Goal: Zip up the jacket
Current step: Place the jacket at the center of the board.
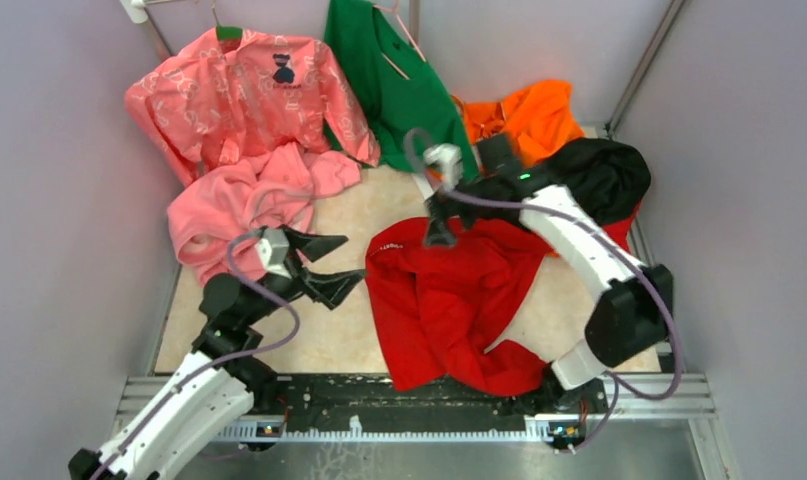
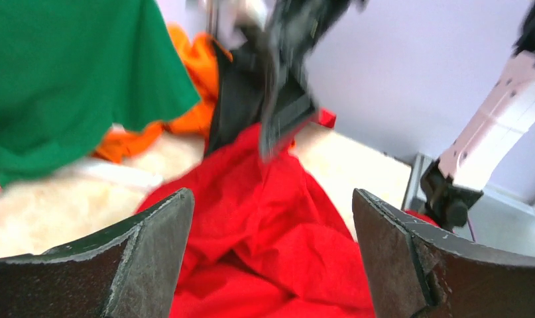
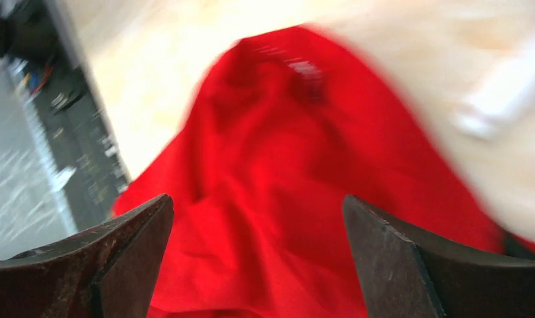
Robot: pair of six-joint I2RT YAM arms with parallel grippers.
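I see left gripper [image 1: 354,257] released, empty, at 9 o'clock of jacket [image 1: 449,300]; right gripper [image 1: 439,236] released, empty, over its 12 o'clock edge.

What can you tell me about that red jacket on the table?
The jacket is bright red, thin-looking fabric, crumpled in deep folds right of centre on the beige table, its near end reaching the front rail. A small pale mark shows near its far left corner; black fabric, seemingly lining, bunches at its far right. Whether it is zipped cannot be made out. The right hand hangs open over its far edge, gripping nothing.
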